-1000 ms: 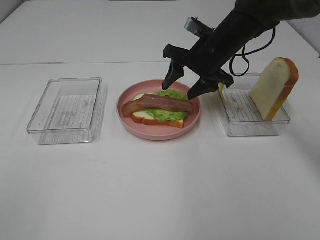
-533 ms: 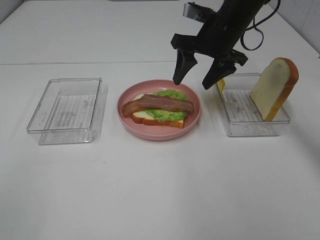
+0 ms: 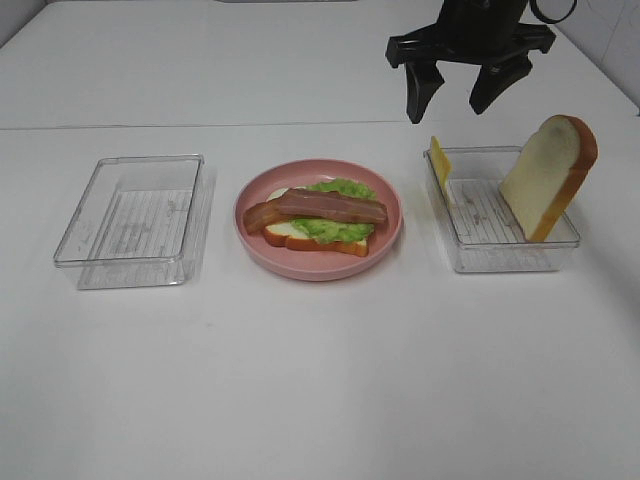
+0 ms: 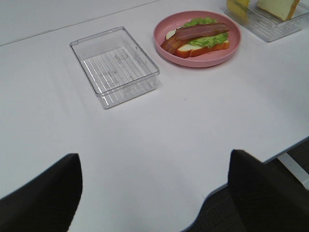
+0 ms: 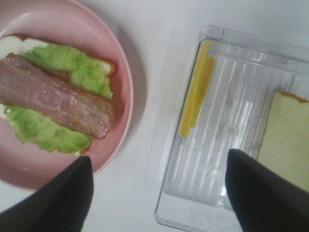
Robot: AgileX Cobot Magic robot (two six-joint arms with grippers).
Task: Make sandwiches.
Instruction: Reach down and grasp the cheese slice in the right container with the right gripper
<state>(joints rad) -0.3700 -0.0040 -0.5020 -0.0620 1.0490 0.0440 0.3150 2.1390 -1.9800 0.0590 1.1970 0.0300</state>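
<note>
On the pink plate (image 3: 262, 252) lies a bread slice (image 3: 322, 243) topped with green lettuce (image 3: 335, 229) and bacon strips (image 3: 320, 208). A second bread slice (image 3: 548, 176) leans upright in the right clear tray (image 3: 505, 258), and a yellow cheese square (image 3: 439, 163) leans at that tray's left wall. My right gripper (image 3: 468, 88) is open and empty, high above the tray's far left end. In the right wrist view its fingers (image 5: 58, 198) frame the cheese (image 5: 197, 94) and bacon (image 5: 53, 96). My left gripper (image 4: 154, 193) is open and empty, over the table's near edge.
An empty clear tray (image 3: 135, 218) sits left of the plate; it also shows in the left wrist view (image 4: 114, 65). The white table's edge (image 4: 251, 166) drops off near the left gripper.
My right gripper has risen from just above the bacon on the plate and moved right and back, ending high over the right tray's left end. Nothing on the table has moved.
</note>
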